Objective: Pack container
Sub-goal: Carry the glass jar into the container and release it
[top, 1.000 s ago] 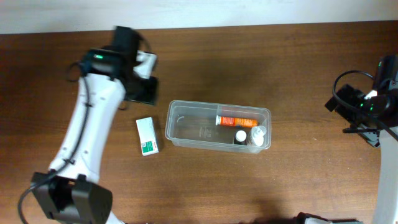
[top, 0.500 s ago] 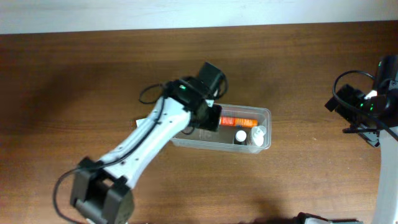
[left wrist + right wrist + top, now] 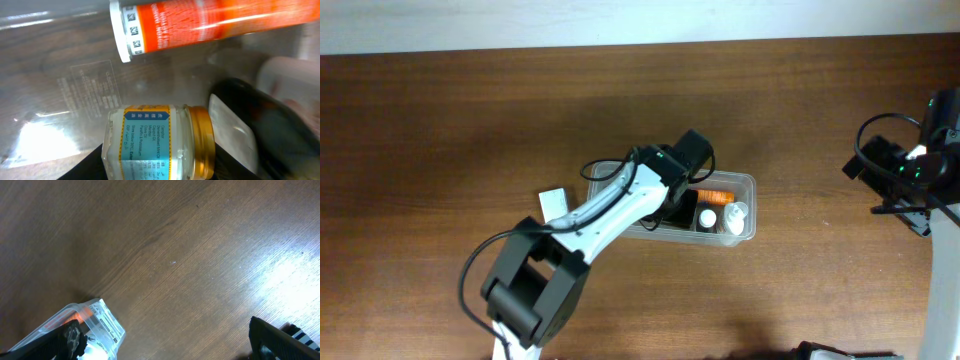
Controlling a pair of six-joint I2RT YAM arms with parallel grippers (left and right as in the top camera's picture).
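Observation:
The clear plastic container (image 3: 748, 182) lies mid-table; its corner shows in the right wrist view (image 3: 95, 325). Inside it lie an orange tube (image 3: 717, 196), a dark bottle with a white cap (image 3: 706, 217) and a small white bottle (image 3: 735, 215). My left gripper (image 3: 682, 200) reaches down into the container. It is shut on a small jar (image 3: 155, 142) with a blue label and gold lid, held just below the orange tube (image 3: 210, 25) and beside the dark bottle (image 3: 260, 130). My right gripper (image 3: 172, 345) is open and empty, far to the right of the container (image 3: 875, 168).
A small white-and-green carton (image 3: 552, 200) lies on the table left of the container, partly under my left arm. The brown wooden table (image 3: 440, 130) runs to a pale strip along its far edge.
My left arm has swung from the far left of the table over the carton and into the container, ending at its right half. The right arm has not moved.

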